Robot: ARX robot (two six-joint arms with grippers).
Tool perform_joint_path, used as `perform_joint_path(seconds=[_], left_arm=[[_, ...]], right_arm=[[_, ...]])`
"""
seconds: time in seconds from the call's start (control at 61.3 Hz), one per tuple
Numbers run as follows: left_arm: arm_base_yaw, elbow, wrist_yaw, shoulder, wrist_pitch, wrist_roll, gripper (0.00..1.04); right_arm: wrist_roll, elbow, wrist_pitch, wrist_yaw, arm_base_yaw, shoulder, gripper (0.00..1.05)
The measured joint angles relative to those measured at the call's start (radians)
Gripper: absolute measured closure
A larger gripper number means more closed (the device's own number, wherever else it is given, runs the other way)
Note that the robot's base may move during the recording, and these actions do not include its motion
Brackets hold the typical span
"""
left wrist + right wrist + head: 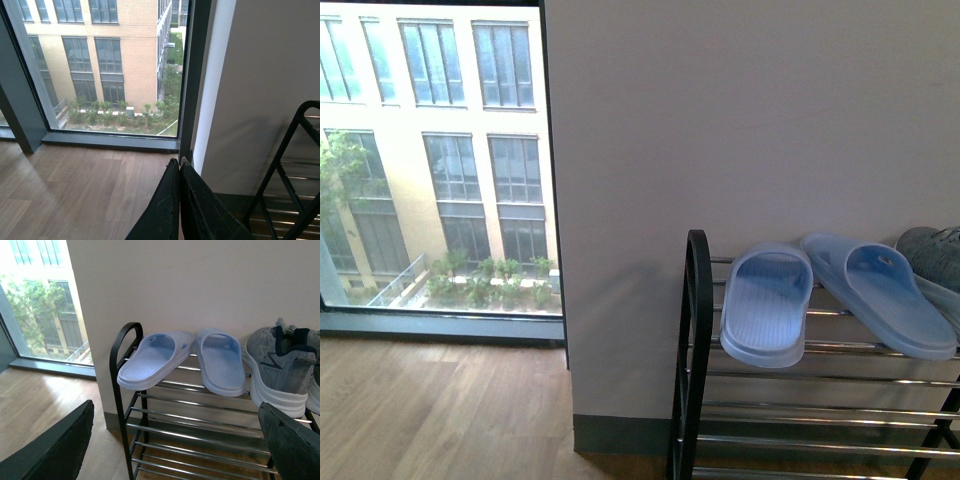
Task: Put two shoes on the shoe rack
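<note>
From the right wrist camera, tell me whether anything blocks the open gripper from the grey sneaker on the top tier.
Nothing visible does. The right gripper is open, and the grey sneaker sits on the shoe rack beyond it. The blue slippers lie beside the sneaker, not in front.

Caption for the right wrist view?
Grey sneaker beside two blue slippers atop the shoe rack, right gripper open.

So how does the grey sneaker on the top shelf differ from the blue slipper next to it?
The sneaker is grey mesh with a thick white sole and a closed, laced upper; the slipper is pale blue all over, open at heel and toe, with one wide strap. The sneaker stands much taller, while the slipper lies low and flat. Both rest on the top bars of the shoe rack, leaning toward the wall.
</note>
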Motion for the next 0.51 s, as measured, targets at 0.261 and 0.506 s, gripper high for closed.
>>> perform_joint_path(seconds=[0.261,0.506], left_arm=[[0.023,-0.061,0.006,-0.168,-0.105,0.0,1.03],[0.024,-0.113,0.006,-0.277,-0.158,0.001,1.03]], right_arm=[[0.0,0.0,0.0,0.0,0.0,0.0,0.09],[0.0,0.0,0.0,0.0,0.0,0.0,0.09]])
